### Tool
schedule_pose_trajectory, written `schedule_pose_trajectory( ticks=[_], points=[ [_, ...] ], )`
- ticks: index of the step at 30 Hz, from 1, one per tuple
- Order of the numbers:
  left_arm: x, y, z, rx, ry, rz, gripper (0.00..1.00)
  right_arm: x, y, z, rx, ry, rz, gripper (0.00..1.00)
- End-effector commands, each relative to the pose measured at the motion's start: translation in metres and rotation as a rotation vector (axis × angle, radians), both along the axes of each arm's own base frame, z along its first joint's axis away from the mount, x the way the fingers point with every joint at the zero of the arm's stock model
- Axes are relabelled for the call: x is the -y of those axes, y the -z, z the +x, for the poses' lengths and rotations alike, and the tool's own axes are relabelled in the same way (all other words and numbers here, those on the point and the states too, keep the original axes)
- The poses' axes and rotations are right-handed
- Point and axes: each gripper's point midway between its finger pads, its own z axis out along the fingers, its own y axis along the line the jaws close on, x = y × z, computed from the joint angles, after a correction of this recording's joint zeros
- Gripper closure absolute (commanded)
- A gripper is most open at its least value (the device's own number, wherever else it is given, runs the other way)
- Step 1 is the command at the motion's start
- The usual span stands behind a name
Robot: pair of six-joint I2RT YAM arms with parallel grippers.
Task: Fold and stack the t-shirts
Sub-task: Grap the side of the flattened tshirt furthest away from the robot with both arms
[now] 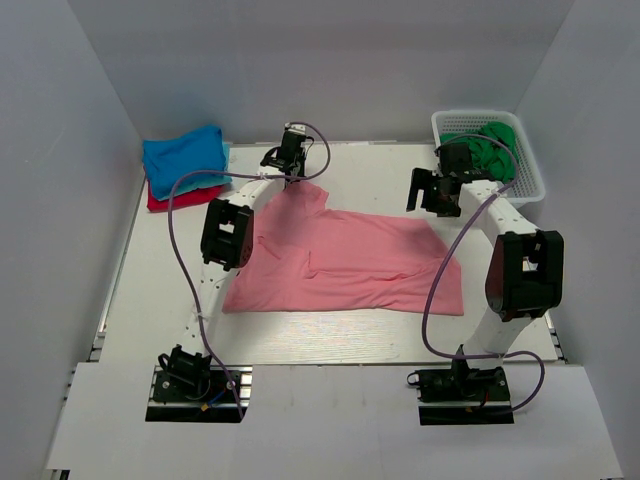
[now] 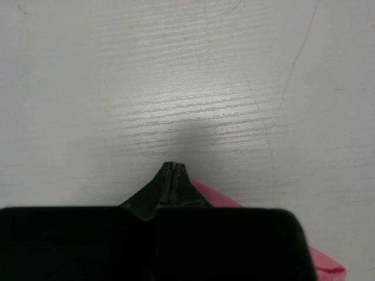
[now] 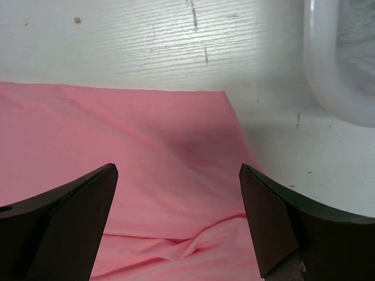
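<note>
The salmon-pink t-shirt (image 1: 350, 265) lies spread flat across the middle of the table, its near part folded over. My left gripper (image 1: 288, 172) is at the shirt's far-left sleeve. In the left wrist view its jaws (image 2: 174, 166) are pressed together low over the table, and pink cloth (image 2: 218, 197) comes out from under the right finger. My right gripper (image 1: 435, 203) hovers open over the shirt's far-right corner (image 3: 146, 129), fingers (image 3: 88, 199) wide apart with nothing between them. A folded stack with a bright blue t-shirt (image 1: 185, 152) on top, over teal and red (image 1: 170, 200), sits at the far left.
A white slatted basket (image 1: 520, 185) holding green cloth (image 1: 492, 145) stands at the far right; its rim (image 3: 322, 64) shows close to the right gripper. Grey walls enclose the table on three sides. Purple cables loop along both arms.
</note>
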Motion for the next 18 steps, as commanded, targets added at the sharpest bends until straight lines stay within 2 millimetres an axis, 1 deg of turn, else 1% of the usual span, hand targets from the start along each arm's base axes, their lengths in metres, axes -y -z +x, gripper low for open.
schedule_pose_trajectory(
  ticks=[1,2,3,4,5,6,7,8,9,10,11,12,13,15,17,18],
  points=[
    [-0.016,-0.007,-0.016,-0.056,-0.017,0.044,1.00,0.014,-0.010,0.002,0.029,0.071,-0.055,0.10],
    [-0.019,-0.012,-0.016,-0.052,-0.027,0.052,1.00,0.017,-0.009,0.003,0.028,0.099,-0.070,0.10],
    [-0.019,-0.013,-0.016,-0.051,-0.022,0.059,1.00,0.019,-0.006,0.004,0.025,0.092,-0.083,0.10],
    [-0.020,-0.019,-0.015,-0.041,-0.029,0.062,1.00,0.020,-0.003,0.002,0.017,0.100,-0.095,0.10],
    [-0.020,-0.019,-0.015,-0.041,-0.029,0.062,1.00,0.020,0.000,0.001,0.008,0.109,-0.094,0.10],
    [-0.020,-0.026,-0.015,-0.030,-0.029,0.057,1.00,0.020,0.002,0.002,0.004,0.118,-0.092,0.10],
    [-0.027,-0.032,-0.014,-0.027,-0.040,0.056,1.00,0.022,0.006,0.004,0.003,0.130,-0.108,0.10],
    [-0.027,-0.032,-0.014,-0.027,-0.040,0.056,1.00,0.020,0.005,0.006,0.009,0.136,-0.110,0.10],
    [-0.031,-0.041,-0.012,-0.016,-0.042,0.045,1.00,0.019,0.006,0.009,0.014,0.143,-0.110,0.10],
    [-0.029,-0.046,-0.012,-0.010,-0.034,0.035,1.00,0.020,0.014,0.012,-0.001,0.149,-0.126,0.10],
    [-0.028,-0.044,-0.014,-0.022,-0.027,0.033,1.00,0.015,0.008,0.018,0.015,0.147,-0.123,0.10],
    [-0.025,-0.049,-0.014,-0.017,-0.016,0.021,1.00,0.013,0.010,0.021,0.019,0.155,-0.121,0.10],
    [-0.024,-0.048,-0.016,-0.028,-0.006,0.016,1.00,0.010,0.011,0.026,0.018,0.158,-0.122,0.10],
    [-0.017,-0.051,-0.019,-0.035,0.016,-0.019,1.00,0.005,0.023,0.029,-0.001,0.167,-0.117,0.10],
    [-0.016,-0.051,-0.021,-0.040,0.023,-0.023,1.00,0.001,0.028,0.031,-0.007,0.171,-0.115,0.10],
    [-0.017,-0.047,-0.023,-0.049,0.023,-0.020,1.00,0.002,0.030,0.031,-0.011,0.189,-0.113,0.10]
  ],
)
